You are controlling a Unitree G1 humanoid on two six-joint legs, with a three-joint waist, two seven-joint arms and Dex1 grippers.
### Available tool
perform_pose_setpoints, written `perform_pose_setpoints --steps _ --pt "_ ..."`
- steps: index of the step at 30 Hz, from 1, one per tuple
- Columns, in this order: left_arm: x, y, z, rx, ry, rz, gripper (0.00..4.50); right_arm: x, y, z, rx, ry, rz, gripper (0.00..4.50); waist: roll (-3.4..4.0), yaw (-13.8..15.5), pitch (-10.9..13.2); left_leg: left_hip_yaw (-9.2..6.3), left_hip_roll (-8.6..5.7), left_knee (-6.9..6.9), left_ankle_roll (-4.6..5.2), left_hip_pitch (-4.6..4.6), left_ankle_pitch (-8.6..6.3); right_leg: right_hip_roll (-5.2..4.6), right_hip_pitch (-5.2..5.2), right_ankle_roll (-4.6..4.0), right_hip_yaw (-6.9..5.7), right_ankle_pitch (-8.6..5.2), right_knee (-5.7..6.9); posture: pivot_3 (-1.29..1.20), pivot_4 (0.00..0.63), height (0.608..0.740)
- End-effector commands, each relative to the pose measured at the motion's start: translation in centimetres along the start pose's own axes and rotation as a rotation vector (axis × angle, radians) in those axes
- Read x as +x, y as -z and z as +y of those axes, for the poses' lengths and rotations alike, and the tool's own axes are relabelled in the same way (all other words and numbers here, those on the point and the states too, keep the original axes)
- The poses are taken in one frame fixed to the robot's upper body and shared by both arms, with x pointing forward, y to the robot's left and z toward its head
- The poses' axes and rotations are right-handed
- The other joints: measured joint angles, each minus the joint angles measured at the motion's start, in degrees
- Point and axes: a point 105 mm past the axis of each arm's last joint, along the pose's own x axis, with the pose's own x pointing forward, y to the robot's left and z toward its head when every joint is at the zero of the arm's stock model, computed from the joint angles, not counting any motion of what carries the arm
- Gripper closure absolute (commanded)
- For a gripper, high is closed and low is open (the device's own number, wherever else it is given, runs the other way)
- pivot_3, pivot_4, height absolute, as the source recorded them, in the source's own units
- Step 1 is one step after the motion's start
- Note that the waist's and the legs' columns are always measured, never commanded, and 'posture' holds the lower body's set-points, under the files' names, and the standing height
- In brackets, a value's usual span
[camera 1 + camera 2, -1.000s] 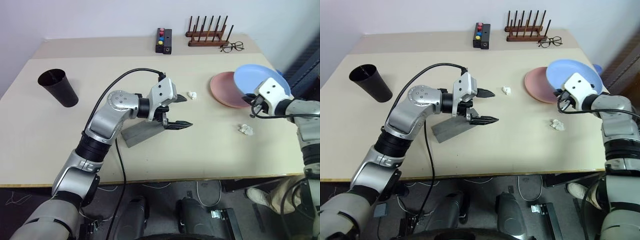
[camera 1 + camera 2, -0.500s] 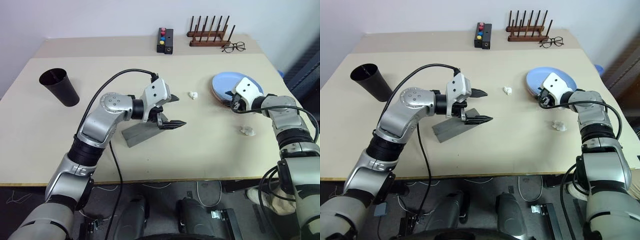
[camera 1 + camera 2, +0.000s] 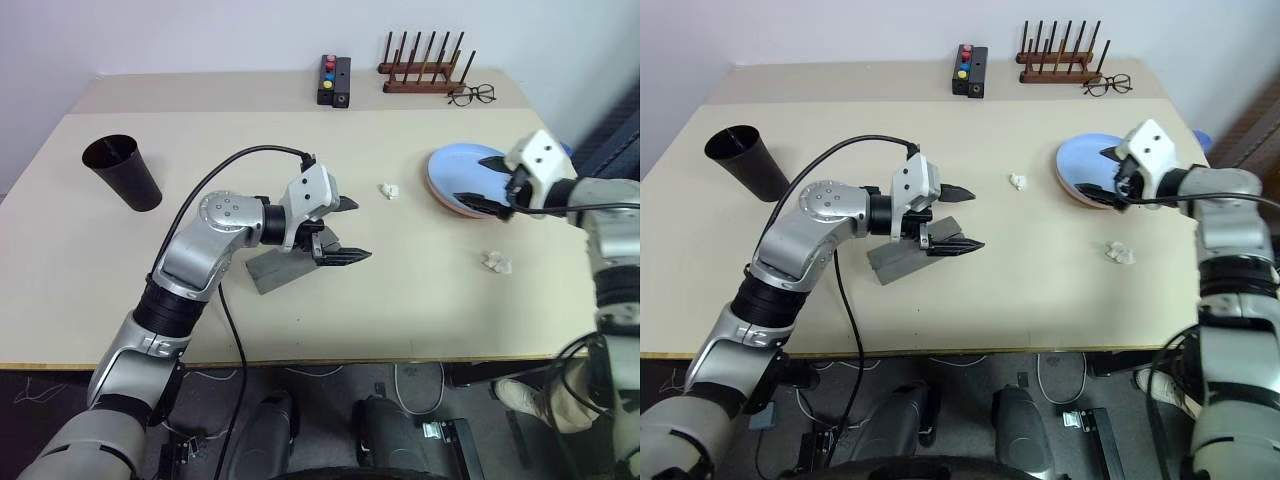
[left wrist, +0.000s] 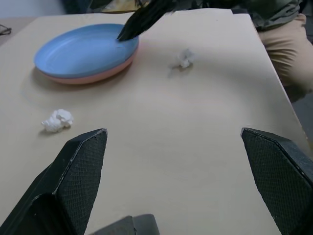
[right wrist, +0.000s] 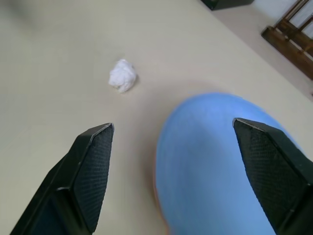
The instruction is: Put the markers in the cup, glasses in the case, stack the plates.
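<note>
Blue plate (image 3: 470, 172) now lies flat on the pink plate (image 4: 93, 74), far right of the table (image 3: 400, 300); a second ago my right gripper (image 3: 484, 182) held it tilted in the air. Right jaws are now spread wide, empty, lifted just above the stack's right edge. I judge the stacking done.

Left gripper (image 3: 345, 230) wide open, holding nothing, hovering mid-table over the grey case (image 3: 283, 270), which looks closed. Black cup (image 3: 123, 173) stands far left, well apart. Markers probably already inside, can't tell; the glasses lie by the wooden rack at the back.

Plates round, shallow, smooth matte plastic, pink rim peeking under the blue. Case boxy, dull metallic. Cup tapered, matte. Two crumpled white paper scraps (image 3: 387, 190) (image 3: 494, 262) lie on the smooth beige tabletop.
</note>
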Motion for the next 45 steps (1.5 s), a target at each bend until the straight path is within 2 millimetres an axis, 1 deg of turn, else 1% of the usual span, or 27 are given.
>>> perform_pose_setpoints --steps 1,5,6,9,14,22,23,25,26,29,31,35,38,42,45 --pt "-0.2 -1.1 -0.6 0.011 0.040 -0.064 0.00 -2.6 -0.3 0.2 0.014 -0.006 0.012 0.54 0.00 -0.08 0.00 0.00 0.00 0.01 0.00 0.00 0.00 0.00 0.00 0.00 0.00 0.00 0.01 0.00 0.150 0.740" --pt "-0.2 -1.2 -1.9 0.001 0.148 -0.076 0.00 -4.7 2.5 1.3 0.084 -0.017 0.115 0.54 0.00 -0.49 0.00 0.00 0.01 0.01 0.01 0.01 0.00 0.00 -0.01 0.00 0.00 0.00 0.03 0.00 0.150 0.740" --pt "-0.2 -1.3 -2.0 0.002 0.166 -0.076 0.00 -4.9 2.9 1.5 0.094 -0.019 0.127 0.54 0.01 -0.65 0.00 0.00 0.01 0.00 0.01 0.01 0.00 0.00 -0.01 0.00 0.01 0.00 0.02 0.00 0.150 0.740" --pt "-0.1 -1.3 -1.8 0.021 0.167 -0.070 0.00 -5.1 4.4 2.3 0.143 -0.031 0.164 0.54 0.02 -0.82 -0.01 0.04 0.03 -0.01 0.01 0.03 -0.01 0.01 -0.02 0.00 0.01 0.00 0.03 0.00 0.150 0.740" --pt "0.0 -1.3 -1.5 0.036 0.162 -0.063 0.00 -4.3 5.7 3.7 0.188 -0.061 0.179 0.54 0.03 -0.62 -0.01 0.04 0.02 0.02 0.01 0.03 -0.01 0.01 0.00 0.01 0.01 0.01 0.04 0.00 0.150 0.740" --pt "-0.2 -1.2 -1.3 0.049 0.143 -0.049 0.00 -2.4 6.6 4.5 0.213 -0.084 0.175 0.54 0.03 -0.60 -0.01 0.04 0.02 0.02 0.01 0.03 -0.01 0.01 0.00 0.01 0.01 0.01 0.04 0.00 0.150 0.740" --pt "-0.3 -1.2 -1.3 0.050 0.139 -0.047 0.00 -2.2 6.6 4.5 0.215 -0.083 0.175 0.78 0.03 -0.60 -0.01 0.04 0.02 0.02 0.01 0.03 -0.01 0.01 0.00 0.01 0.01 0.01 0.04 0.00 0.150 0.740" --pt "-0.4 -1.2 -1.1 0.056 0.127 -0.040 0.00 -2.0 6.8 4.5 0.211 -0.090 0.185 1.40 0.03 -0.60 -0.01 0.04 0.02 0.01 0.01 0.03 -0.01 0.01 -0.01 0.01 0.01 0.01 0.04 0.00 0.150 0.740" --pt "-0.5 -1.2 -1.1 0.061 0.121 -0.036 0.00 -1.9 7.0 4.6 0.207 -0.098 0.195 1.83 0.03 -0.60 -0.01 0.04 0.02 0.01 0.01 0.03 -0.01 0.01 -0.01 0.01 0.01 0.01 0.03 0.00 0.150 0.740" --pt "-0.6 -1.4 -1.1 0.061 0.111 -0.039 0.00 -1.9 7.2 4.8 0.195 -0.114 0.211 3.44 0.03 -0.53 -0.01 0.04 0.02 0.01 0.01 0.03 -0.01 0.01 -0.01 0.01 0.01 0.01 0.03 0.00 0.150 0.740" --pt "-0.6 -1.4 -1.0 0.061 0.105 -0.037 0.00 -1.8 7.1 4.6 0.189 -0.107 0.204 4.46 0.02 -0.56 -0.02 0.04 0.02 0.02 0.01 0.03 -0.01 0.01 0.00 0.01 0.00 0.01 0.03 0.00 0.150 0.740" --pt "-0.8 -1.3 -1.0 0.063 0.095 -0.032 0.00 -1.6 6.5 4.2 0.161 -0.090 0.191 4.46 0.02 -0.58 -0.02 0.03 0.02 0.02 0.01 0.03 -0.01 0.02 0.00 0.01 0.00 0.01 0.03 0.00 0.150 0.740" --pt "-0.8 -1.3 -0.9 0.064 0.089 -0.030 0.00 -1.6 5.4 3.5 0.142 -0.067 0.156 4.46 0.02 -0.58 -0.02 0.04 0.02 0.02 0.01 0.03 -0.01 0.01 -0.01 0.01 0.01 0.01 0.03 0.00 0.150 0.740" --pt "-0.8 -1.3 -0.8 0.064 0.081 -0.031 0.00 -1.1 1.9 1.8 0.110 -0.011 0.015 4.46 0.03 -0.74 -0.01 0.04 0.02 0.01 0.01 0.03 -0.01 0.02 -0.02 0.01 0.01 0.01 0.04 0.00 0.150 0.740" --pt "-0.8 -1.3 -0.7 0.065 0.076 -0.031 0.00 -0.3 -1.8 0.0 0.069 0.044 -0.131 4.46 0.03 -0.91 -0.01 0.04 0.03 -0.01 0.01 0.03 0.00 0.04 -0.04 0.01 0.01 0.01 0.04 0.00 0.150 0.740"
